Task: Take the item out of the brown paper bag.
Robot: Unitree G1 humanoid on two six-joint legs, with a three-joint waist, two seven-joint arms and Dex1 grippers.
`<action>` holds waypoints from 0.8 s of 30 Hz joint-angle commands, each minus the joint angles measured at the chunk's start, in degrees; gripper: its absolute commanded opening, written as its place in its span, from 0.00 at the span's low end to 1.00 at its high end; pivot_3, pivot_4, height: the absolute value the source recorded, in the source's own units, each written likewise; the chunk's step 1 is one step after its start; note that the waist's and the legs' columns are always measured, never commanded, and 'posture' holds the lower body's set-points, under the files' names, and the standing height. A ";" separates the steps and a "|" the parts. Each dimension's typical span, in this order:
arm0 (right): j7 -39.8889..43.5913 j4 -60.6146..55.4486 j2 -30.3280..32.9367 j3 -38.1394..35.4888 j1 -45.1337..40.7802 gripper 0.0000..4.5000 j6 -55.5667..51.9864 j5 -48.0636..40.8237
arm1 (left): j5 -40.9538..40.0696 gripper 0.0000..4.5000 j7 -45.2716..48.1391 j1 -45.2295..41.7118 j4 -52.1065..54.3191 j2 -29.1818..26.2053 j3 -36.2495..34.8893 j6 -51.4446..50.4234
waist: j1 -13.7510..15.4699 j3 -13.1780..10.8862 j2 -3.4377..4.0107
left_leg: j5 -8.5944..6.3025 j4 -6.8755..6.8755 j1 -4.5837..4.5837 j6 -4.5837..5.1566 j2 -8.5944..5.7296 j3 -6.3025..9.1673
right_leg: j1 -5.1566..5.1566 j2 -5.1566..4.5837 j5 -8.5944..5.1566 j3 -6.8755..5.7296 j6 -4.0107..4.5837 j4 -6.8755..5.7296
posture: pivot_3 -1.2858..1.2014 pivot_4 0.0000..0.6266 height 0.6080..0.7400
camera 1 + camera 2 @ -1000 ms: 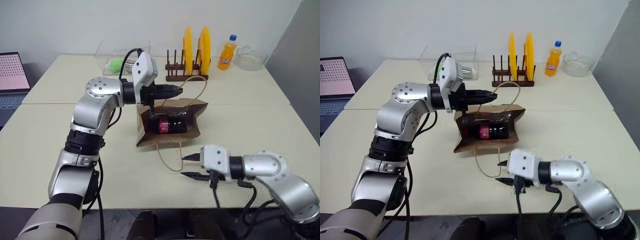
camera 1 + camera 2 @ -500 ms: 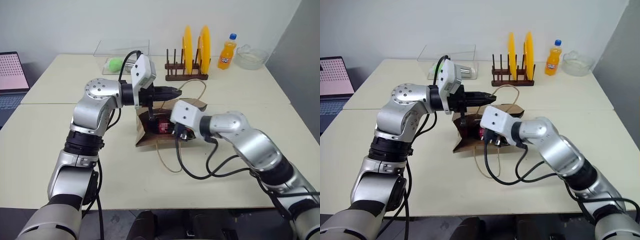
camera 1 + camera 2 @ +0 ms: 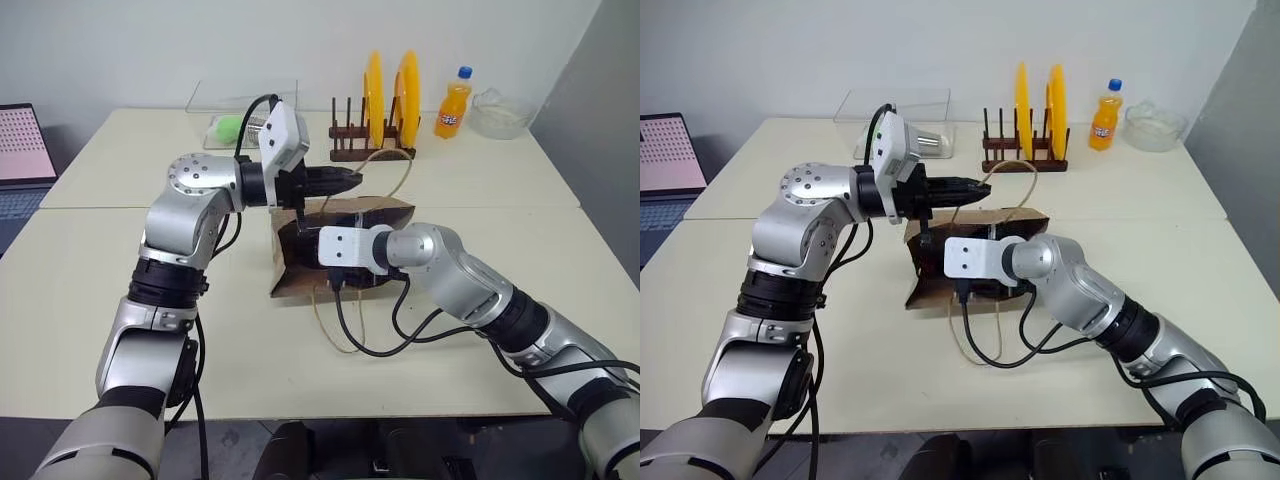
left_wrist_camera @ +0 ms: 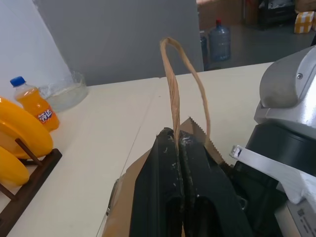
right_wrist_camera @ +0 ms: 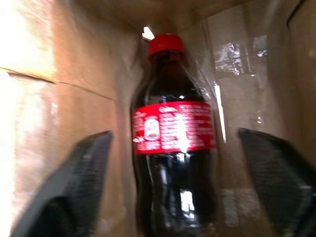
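The brown paper bag lies on its side on the table with its mouth toward me. My left gripper is shut on the bag's upper cord handle and holds the top edge up. My right gripper has reached into the bag's mouth, its white wrist at the opening. Inside, the item, a dark bottle with a red cap and red label, lies lengthwise between the open fingers, one on each side and apart from it.
The bag's other handle loop trails on the table toward me. At the back stand a rack with yellow plates, an orange soda bottle, a glass bowl and a clear box. A laptop sits far left.
My right arm swung from the table's near edge up to the bag and pushed its gripper into the mouth, and its jaws spread wider. The left gripper kept its hold on the handle.
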State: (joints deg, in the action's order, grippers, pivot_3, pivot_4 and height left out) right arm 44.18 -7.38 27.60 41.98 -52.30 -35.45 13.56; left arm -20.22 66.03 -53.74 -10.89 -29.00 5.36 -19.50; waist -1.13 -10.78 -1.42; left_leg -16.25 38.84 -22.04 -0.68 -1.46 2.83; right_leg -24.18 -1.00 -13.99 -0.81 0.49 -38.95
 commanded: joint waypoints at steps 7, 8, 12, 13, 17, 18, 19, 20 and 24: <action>3.04 9.87 -2.60 2.19 -2.83 1.00 6.69 8.60 | -1.16 0.00 -0.03 -2.67 0.21 -0.01 -2.68 1.34 | -0.22 0.00 0.00 | 0.01 0.00 0.00 -0.01 0.00 0.00 | 0.00 0.00 0.00 0.00 0.00 0.00 | 0.52 0.24 1.00; 3.37 11.58 -2.92 2.67 -3.24 1.00 7.57 9.44 | -1.16 0.00 -0.04 -2.80 0.12 0.02 -2.77 1.42 | -0.27 0.00 0.00 | 0.00 0.00 0.00 -0.01 0.00 0.00 | 0.00 0.00 0.00 0.00 0.00 0.00 | 0.52 0.24 1.00; 4.33 18.37 -4.52 3.54 -4.86 1.00 11.34 12.40 | -1.16 0.00 -0.01 -2.95 0.21 0.13 -2.85 1.67 | -0.34 0.00 0.00 | 0.01 0.00 0.02 -0.01 0.00 0.00 | 0.01 0.00 0.00 0.00 0.01 -0.01 | 0.52 0.24 1.00; 4.64 19.98 -5.07 3.65 -5.26 1.00 12.04 12.95 | -1.14 0.00 0.01 -2.93 0.22 0.15 -2.84 1.76 | -0.34 0.00 0.00 | 0.01 0.00 0.02 -0.01 0.00 0.00 | 0.01 0.00 0.00 0.00 0.01 -0.01 | 0.52 0.24 1.00; 5.21 25.85 -7.01 3.72 -6.13 1.00 14.72 15.01 | -0.91 0.00 -0.05 -2.83 0.14 0.32 -2.64 2.29 | -0.44 0.00 0.00 | 0.02 0.00 0.04 -0.04 0.00 -0.01 | 0.01 0.00 0.00 0.01 0.01 -0.01 | 0.52 0.24 1.00; 5.18 27.11 -7.49 3.63 -6.19 1.00 15.30 15.33 | -0.87 0.00 -0.05 -2.75 0.16 0.32 -2.60 2.42 | -0.46 0.00 0.00 | 0.02 0.00 0.06 -0.04 0.00 -0.01 | 0.02 0.00 0.00 0.01 0.01 -0.02 | 0.52 0.24 1.00; 4.96 28.22 -7.98 3.43 -6.19 1.00 15.82 15.60 | -0.84 0.00 -0.04 -2.64 0.23 0.30 -2.55 2.50 | -0.50 0.00 0.00 | 0.02 0.00 0.08 -0.03 0.00 -0.01 | 0.03 0.00 0.01 0.01 0.01 -0.03 | 0.52 0.24 1.00; 4.72 29.08 -8.41 3.11 -6.16 0.96 16.29 15.89 | -0.79 0.00 -0.04 -2.55 0.25 0.28 -2.51 2.60 | -0.53 0.01 0.00 | 0.01 0.00 0.13 -0.02 0.00 -0.01 | 0.07 0.00 0.01 0.01 0.01 -0.03 | 0.52 0.24 1.00; 5.46 28.87 -8.80 1.57 -5.74 0.72 17.19 16.13 | -0.20 0.00 0.11 -2.23 -0.02 -0.15 -2.32 3.38 | -0.58 0.01 0.01 | 0.01 0.00 0.18 -0.01 0.00 -0.03 | 0.09 0.01 0.01 0.04 0.01 -0.05 | 0.52 0.24 1.00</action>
State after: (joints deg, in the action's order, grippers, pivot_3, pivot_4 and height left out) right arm 49.08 20.95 18.68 44.38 -58.72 -18.44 28.63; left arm -20.10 65.94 -54.81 -11.75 -28.87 4.27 -17.74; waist -1.70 -10.78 -1.41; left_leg -16.23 38.84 -21.86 -0.69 -1.46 2.80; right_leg -24.09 -0.99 -13.98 -0.77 0.50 -39.01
